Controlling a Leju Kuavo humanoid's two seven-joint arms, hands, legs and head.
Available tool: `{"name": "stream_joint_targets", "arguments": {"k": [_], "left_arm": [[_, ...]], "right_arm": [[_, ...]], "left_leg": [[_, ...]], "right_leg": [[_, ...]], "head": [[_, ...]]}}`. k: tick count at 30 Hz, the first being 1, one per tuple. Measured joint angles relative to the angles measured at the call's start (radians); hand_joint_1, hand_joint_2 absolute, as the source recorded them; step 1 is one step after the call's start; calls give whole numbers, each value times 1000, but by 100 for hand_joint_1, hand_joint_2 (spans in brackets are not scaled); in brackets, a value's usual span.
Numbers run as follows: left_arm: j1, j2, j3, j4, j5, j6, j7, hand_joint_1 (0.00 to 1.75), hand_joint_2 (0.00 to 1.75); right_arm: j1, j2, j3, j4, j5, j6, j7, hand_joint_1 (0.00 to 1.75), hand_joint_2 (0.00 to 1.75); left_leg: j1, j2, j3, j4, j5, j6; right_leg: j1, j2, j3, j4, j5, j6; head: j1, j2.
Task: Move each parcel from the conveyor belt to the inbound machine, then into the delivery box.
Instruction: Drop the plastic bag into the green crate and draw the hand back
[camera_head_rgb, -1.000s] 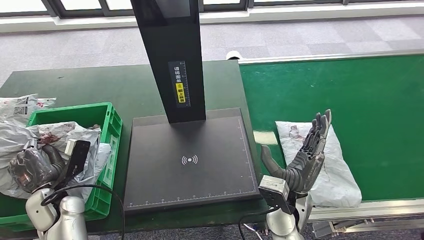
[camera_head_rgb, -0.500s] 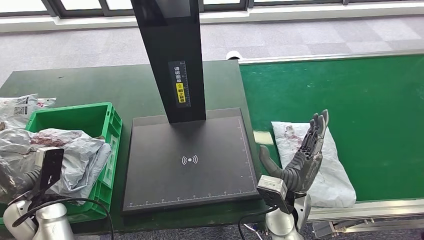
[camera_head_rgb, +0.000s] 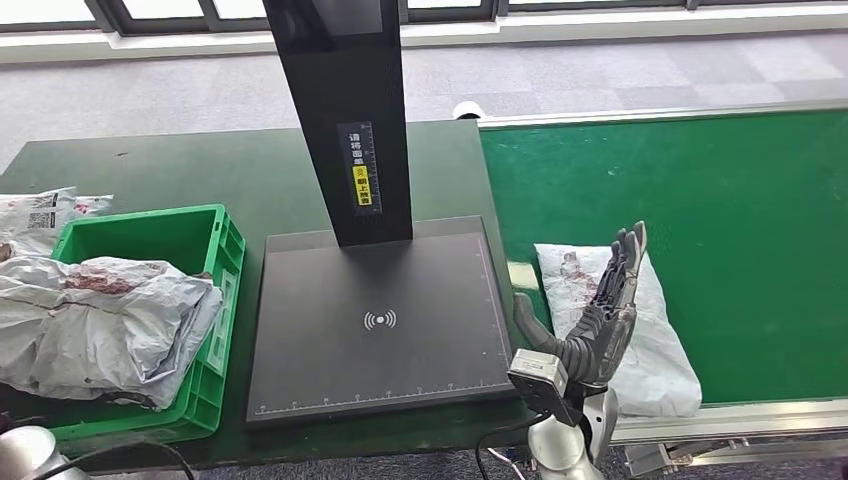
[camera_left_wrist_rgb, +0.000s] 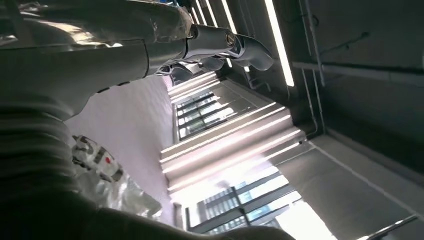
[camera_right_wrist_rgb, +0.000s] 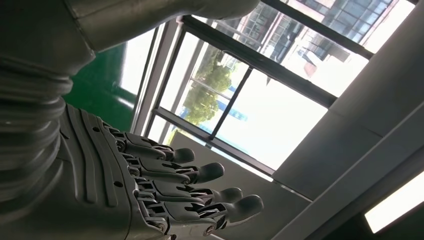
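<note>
- Head view: the right hand (camera_head_rgb: 598, 315), fingers straight and spread with nothing in them, hangs over the near-left edge of the white crumpled plastic parcel (camera_head_rgb: 650, 330) on the green conveyor belt (camera_head_rgb: 740, 210). The parcel's long axis runs near-to-far, lying right of the flat black inbound machine (camera_head_rgb: 380, 320).
- Left wrist view: the left hand's (camera_left_wrist_rgb: 220, 47) state cannot be told.
- Right wrist view: fingers (camera_right_wrist_rgb: 200, 172) extended, apart, empty.

White parcel (camera_head_rgb: 620, 330) flat on green conveyor belt (camera_head_rgb: 740, 220)
</note>
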Motion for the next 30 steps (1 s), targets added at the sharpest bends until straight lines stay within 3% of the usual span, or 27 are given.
{"name": "stream_joint_targets", "arguments": {"k": [1, 5, 9, 13, 17, 22, 30], "left_arm": [[13, 0, -24, -35, 35, 0, -1, 0, 0], [64, -2, -127, -145, 141, 0, -1, 0, 175], [109, 0, -251, -209, 233, -2, -1, 0, 175], [163, 6, -404, -249, 303, -2, -1, 0, 175], [216, 8, -498, -273, 321, -2, -1, 0, 175], [253, 8, -553, -281, 338, -2, -1, 0, 175], [282, 7, -572, -279, 346, -3, -1, 0, 175]], "right_arm": [[-4, 0, -8, 9, 4, 0, 0, 0, 175], [-43, 1, -64, 87, 27, 0, 0, 0, 175], [-116, 2, -124, 230, 109, 1, 42, 0, 175], [-210, -14, -186, 449, 265, 2, 175, 0, 175], [-272, -38, -242, 602, 411, 1, 310, 0, 175], [-310, -58, -280, 702, 520, 0, 412, 0, 175], [-347, -88, -328, 824, 657, 0, 582, 0, 175]], "left_leg": [[0, 0, 0, 0, 0, 0], [0, 0, 0, 0, 0, 0], [0, 1, 1, 0, 0, 0], [0, 0, 1, 0, 1, 1], [0, 0, 1, 0, 1, 1], [0, 0, 0, 0, 1, 1], [0, 0, 0, 0, 0, 1]], "right_leg": [[0, -1, 0, 0, 0, 0], [0, -1, 0, 0, 0, 0], [0, -1, 1, 0, 0, 0], [0, -1, 2, 0, 1, 1], [0, -2, 1, 0, 1, 1], [0, -2, 0, 0, 1, 1], [0, -1, 0, 0, 1, 1]], "head": [[0, 0], [0, 0], [0, 0], [0, 0], [0, 0], [0, 0], [0, 0]]}}
